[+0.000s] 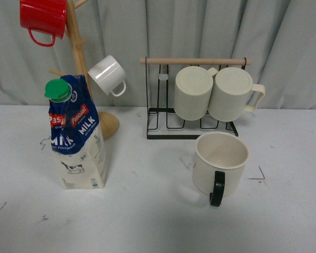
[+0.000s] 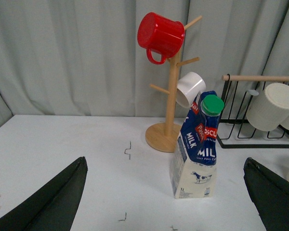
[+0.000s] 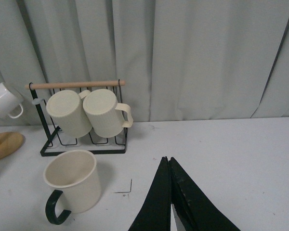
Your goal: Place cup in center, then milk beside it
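Grey curtains [image 1: 200, 31] back a white table [image 1: 158, 226]; cream cup [image 1: 220, 163], black handle, at four o'clock; blue-topped, green-capped milk [image 1: 76, 137] at nine; left gripper [image 2: 164, 162] spread wide, right gripper [image 3: 167, 161] pinched empty.

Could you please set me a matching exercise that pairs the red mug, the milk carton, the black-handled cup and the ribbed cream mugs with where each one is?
Things:
1. red mug
2. milk carton
3. black-handled cup
4. ribbed cream mugs

Places:
A. upright on the table, in front of the wire rack
B. high on the wooden mug tree
C. on the wire rack, under its wooden bar
D. on the table, by the base of the wooden mug tree

Pairs: 1-B; 2-D; 3-A; 4-C
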Motion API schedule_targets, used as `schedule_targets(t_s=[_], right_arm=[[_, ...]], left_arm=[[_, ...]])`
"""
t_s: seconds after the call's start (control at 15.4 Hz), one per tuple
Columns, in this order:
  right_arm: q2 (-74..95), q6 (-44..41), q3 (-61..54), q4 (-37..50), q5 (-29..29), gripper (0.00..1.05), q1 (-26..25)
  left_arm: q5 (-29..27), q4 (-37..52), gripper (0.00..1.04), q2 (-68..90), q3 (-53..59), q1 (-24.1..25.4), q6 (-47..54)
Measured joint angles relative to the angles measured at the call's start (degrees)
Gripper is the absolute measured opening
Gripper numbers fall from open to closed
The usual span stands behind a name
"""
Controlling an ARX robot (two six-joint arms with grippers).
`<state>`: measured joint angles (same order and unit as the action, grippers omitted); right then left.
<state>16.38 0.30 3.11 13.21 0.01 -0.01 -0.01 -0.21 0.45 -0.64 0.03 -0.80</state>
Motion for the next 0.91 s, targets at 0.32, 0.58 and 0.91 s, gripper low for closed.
schedule_targets(t_s=[0.32,0.58,0.91], right_arm=[[-6.71,-0.02,-2.47,-3.30,0.00,0.02,0.00],[-16.09,-0.02,-2.45,-13.55,0.00,0.02,0.00],[-16.13,-0.13,-2.45,-13.42,-0.02,0.51,0.00]], left_arm=[[0.00,0.00,0.98,0.00,0.00,0.00,0.00],[0.00,0.00,0.98,0.00,0.00,0.00,0.00],[0.00,0.00,0.98,0.00,0.00,0.00,0.00]])
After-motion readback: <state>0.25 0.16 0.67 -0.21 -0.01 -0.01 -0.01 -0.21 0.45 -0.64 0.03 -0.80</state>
